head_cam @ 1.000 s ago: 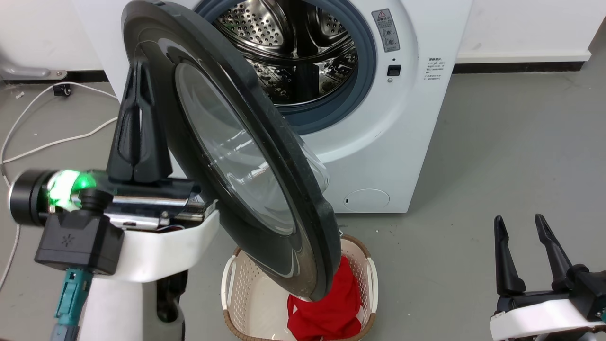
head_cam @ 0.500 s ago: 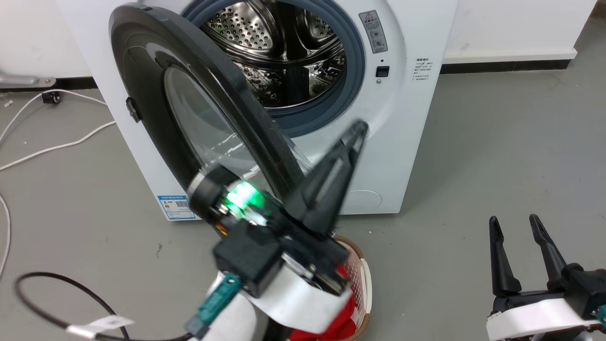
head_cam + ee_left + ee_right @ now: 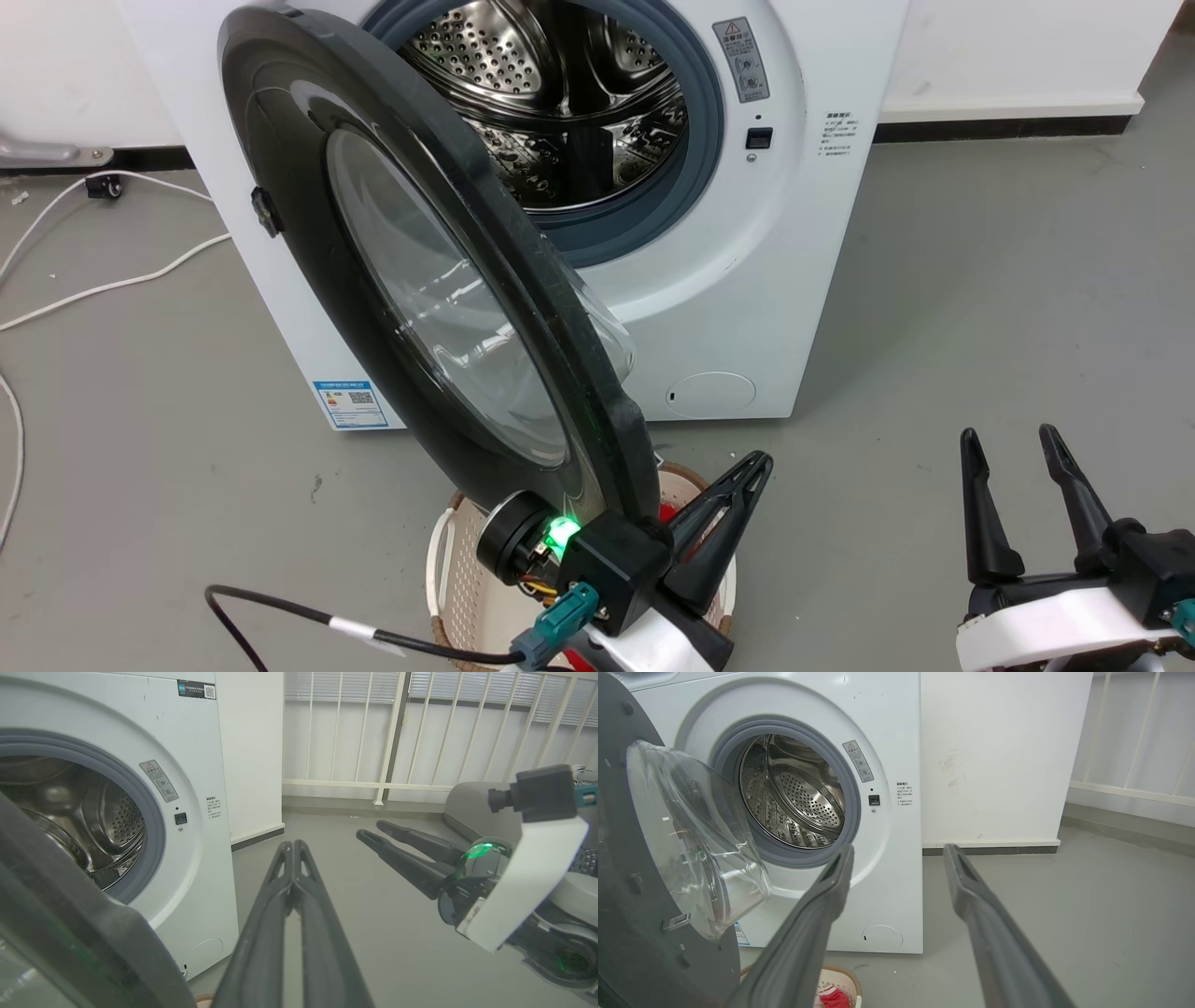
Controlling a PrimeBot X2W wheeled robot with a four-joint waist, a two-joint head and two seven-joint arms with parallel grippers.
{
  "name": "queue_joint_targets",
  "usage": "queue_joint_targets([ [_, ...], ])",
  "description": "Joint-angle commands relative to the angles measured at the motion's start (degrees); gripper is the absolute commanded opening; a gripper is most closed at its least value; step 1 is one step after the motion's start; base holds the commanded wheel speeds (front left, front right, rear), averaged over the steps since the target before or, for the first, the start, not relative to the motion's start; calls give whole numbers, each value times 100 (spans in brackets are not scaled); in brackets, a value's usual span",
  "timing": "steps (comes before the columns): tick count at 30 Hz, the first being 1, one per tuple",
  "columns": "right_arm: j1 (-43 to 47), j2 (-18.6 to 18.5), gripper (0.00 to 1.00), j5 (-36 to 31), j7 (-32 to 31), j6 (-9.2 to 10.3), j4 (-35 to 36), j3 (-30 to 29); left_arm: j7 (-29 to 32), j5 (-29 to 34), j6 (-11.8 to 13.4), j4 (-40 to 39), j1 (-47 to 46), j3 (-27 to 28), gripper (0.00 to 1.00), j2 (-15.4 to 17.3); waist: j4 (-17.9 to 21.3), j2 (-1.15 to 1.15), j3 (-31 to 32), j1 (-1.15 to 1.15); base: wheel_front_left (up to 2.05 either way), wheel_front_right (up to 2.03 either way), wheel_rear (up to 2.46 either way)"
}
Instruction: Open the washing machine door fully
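Washing machine door (image 3: 448,308) stands ajar from washing machine (image 3: 747,308), drum exposed. Left claw (image 3: 758,462) pinched together, empty, by door's lower rim above basket (image 3: 443,560). Right claw (image 3: 1006,432) spread wide, empty.

Big round washing machine door (image 3: 429,299), glossy black rim w/ bulging clear glass bowl: swung open, hinged on the head view's left side of the opening, standing out from the front approx. square to it, not folded back flat. Glass bulge faces the opening side. White boxy front-loader washing machine (image 3: 775,280) stands upright on the floor. Perforated steel drum (image 3: 523,65) exposed, w/ grey gasket (image 3: 705,131) round it. Blue label sticker (image 3: 350,403) low on front at left, round cap (image 3: 711,394) low at right.
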State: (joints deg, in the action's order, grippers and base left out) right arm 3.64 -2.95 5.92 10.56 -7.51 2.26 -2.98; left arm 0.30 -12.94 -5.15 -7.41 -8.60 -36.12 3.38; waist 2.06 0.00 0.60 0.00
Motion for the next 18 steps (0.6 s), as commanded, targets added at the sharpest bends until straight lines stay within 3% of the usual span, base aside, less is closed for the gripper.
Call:
queue_joint_targets([
  [1, -20, 12, 100, 32, -2, 4, -10, 10, -55, 60, 76, 123, 29, 14, 0, 18, 5, 0, -11, 0, 0, 0, 0],
  [18, -143, 12, 100, 25, -39, 4, -108, 176, -699, -397, 544, 1661, -749, 29, 0, -47, 186, 0, -129, 0, 0, 0, 0],
])
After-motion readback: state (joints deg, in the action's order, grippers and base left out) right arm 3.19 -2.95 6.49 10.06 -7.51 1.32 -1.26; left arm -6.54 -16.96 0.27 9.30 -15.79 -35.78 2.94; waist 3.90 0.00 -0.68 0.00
